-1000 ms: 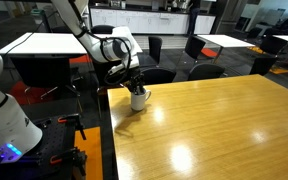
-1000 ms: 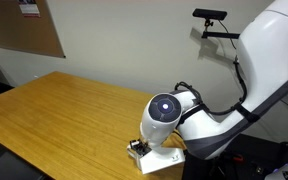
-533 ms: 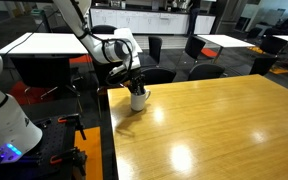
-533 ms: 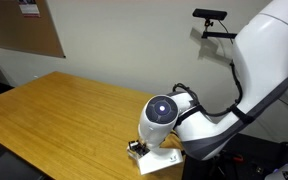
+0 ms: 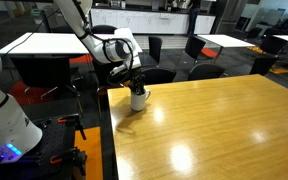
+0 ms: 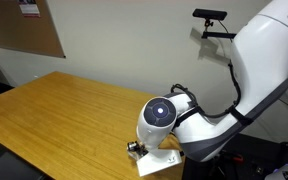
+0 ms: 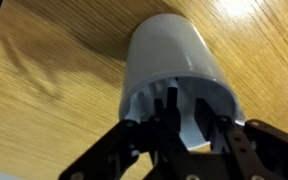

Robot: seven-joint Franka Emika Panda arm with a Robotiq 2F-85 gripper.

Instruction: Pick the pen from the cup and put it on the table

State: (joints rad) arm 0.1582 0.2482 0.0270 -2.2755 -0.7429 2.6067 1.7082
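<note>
The cup point(image 5: 139, 100), a small white mug, stands on the honey-yellow table point(image 5: 204, 130) near its corner. In the wrist view I look down into the cup point(image 7: 169, 50). The pen point(image 7: 171, 98) is a dark stick standing inside it. My gripper point(image 7: 179, 115) reaches into the cup's mouth, its two fingers either side of the pen, with white showing between the pen and one finger. It also shows right above the cup in an exterior view point(image 5: 134, 85). In an exterior view point(image 6: 136, 148) my wrist hides the cup.
The cup stands close to the table's dark edge. The tabletop point(image 6: 64, 110) stretches away from it. White-topped tables point(image 5: 44, 42) and black chairs point(image 5: 159, 50) stand behind. The robot base point(image 5: 4, 110) is beside the table.
My wrist has sunk very slightly toward the cup. The cup and pen have not moved.
</note>
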